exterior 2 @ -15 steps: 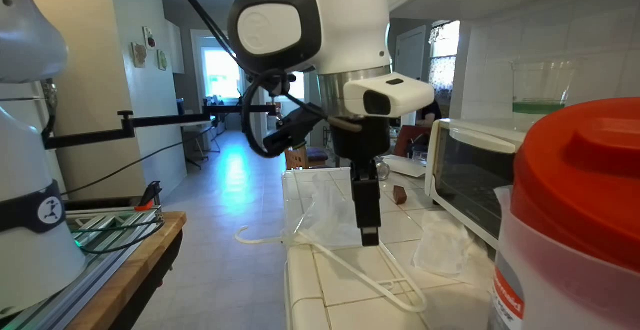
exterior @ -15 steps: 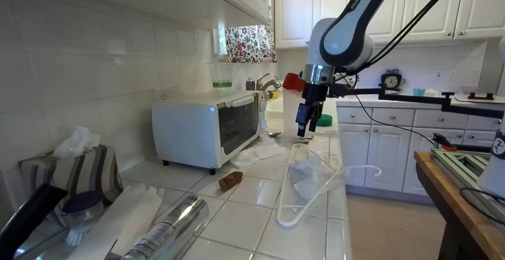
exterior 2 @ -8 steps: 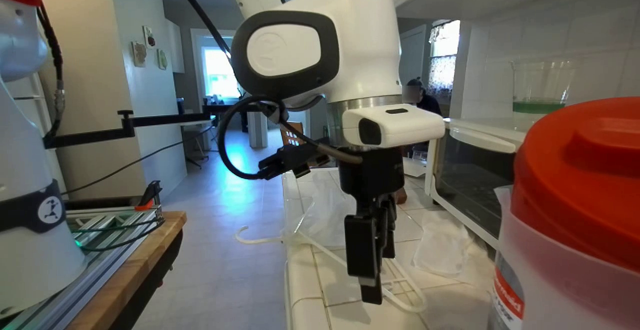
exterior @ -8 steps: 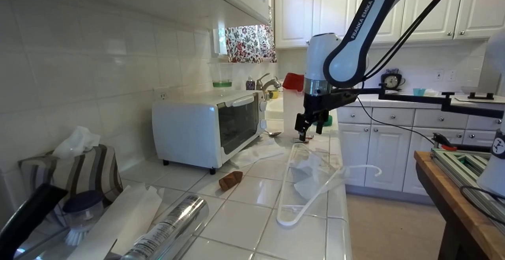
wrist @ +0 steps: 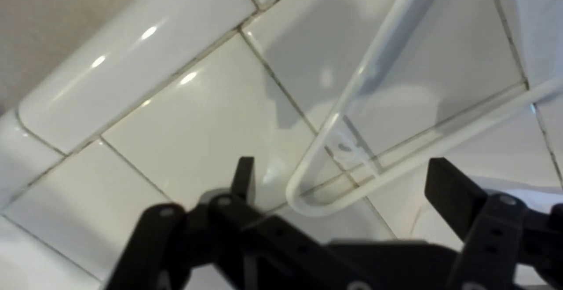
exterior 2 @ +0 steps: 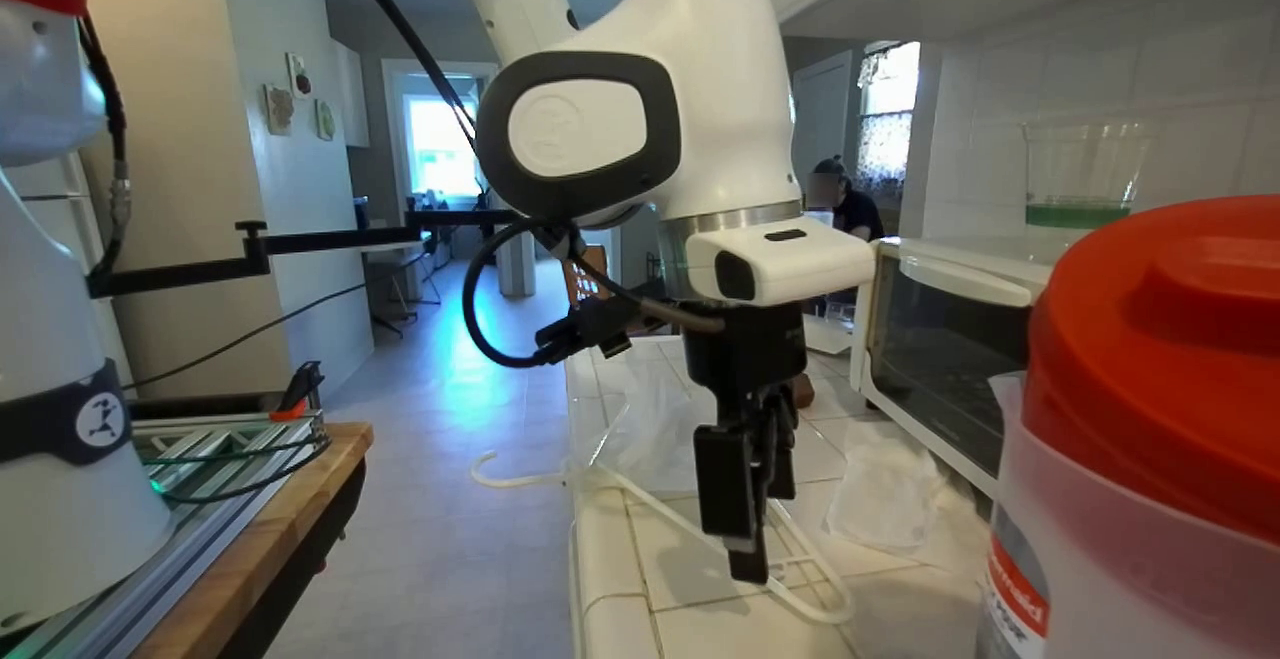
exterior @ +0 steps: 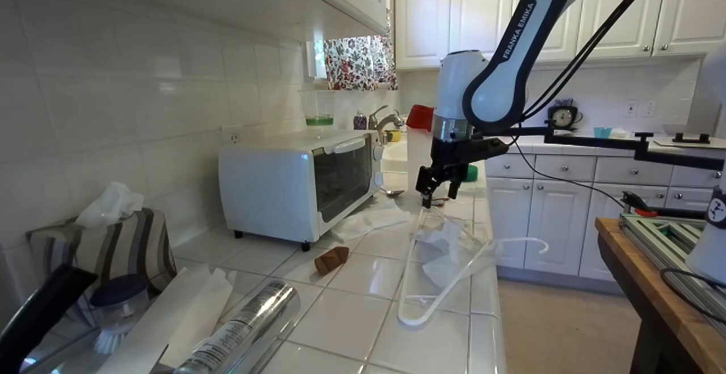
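Observation:
My gripper [wrist: 344, 176] is open and empty, pointing down above the tiled counter. In the wrist view the rounded corner of a white plastic hanger [wrist: 387, 178] lies between and beyond the two black fingers; neither finger visibly grips it. The hanger lies flat on the counter and shows in both exterior views [exterior: 406, 283] [exterior 2: 815, 611]. In both exterior views the gripper [exterior: 439, 199] [exterior 2: 765, 534] is over the hanger's end nearest the red-lidded container. A clear crumpled plastic bag [exterior: 445, 263] lies among the hanger's bars, and also shows here [exterior 2: 655, 439].
A white toaster oven [exterior: 272, 187] stands against the wall. The red-lidded container [exterior 2: 1150, 359] stands close beside the gripper. A brown block [exterior: 332, 260], white paper [exterior: 371, 222], a spoon [exterior: 392, 193], a silver can [exterior: 244, 328] and a striped tissue box [exterior: 144, 243] are on the counter.
The gripper has come lower and its wrist has turned, so both fingers now show apart. In the last half second it shifted slightly along the counter towards the hanger. The hanger has not moved.

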